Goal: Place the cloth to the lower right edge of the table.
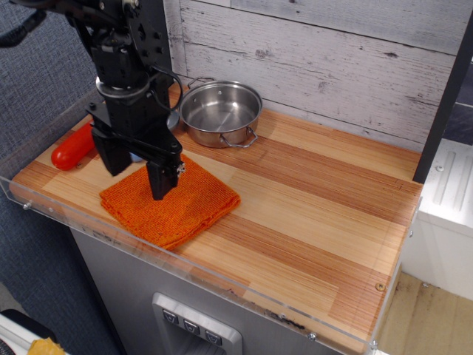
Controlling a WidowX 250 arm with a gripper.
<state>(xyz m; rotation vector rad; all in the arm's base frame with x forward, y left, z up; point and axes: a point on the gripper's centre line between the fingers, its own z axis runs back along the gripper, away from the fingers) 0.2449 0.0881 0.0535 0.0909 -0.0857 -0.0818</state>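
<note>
Cloth [174, 203]: bright orange, coarse knit, folded into a rough square, lying flat with one corner pointing toward the front rim. Edges look layered at the front corner. It sits on the left half of the bench [318, 222], near the front acrylic rim, wider than the pot [220, 112] behind it.

Pincer [139, 176]: black, pointing down, directly over the cloth's back-left part. Its two fingers stand apart, spread wide, nothing between them. The right-hand finger [162, 180] tip is at the cloth surface or above it; cannot tell if it touches. The other finger is just short of the cloth's back-left edge in this view.

Red toy [72, 148] lies at the bench's left edge, partly hidden behind the arm, apart from the cloth. Pot stands at the back by the plank wall, empty, steel, with loop handles. A bit of blue shows behind the pincer, mostly hidden.

Bench is striped light and reddish wood; right half is bare planks.

No readable writing or labels anywhere.
</note>
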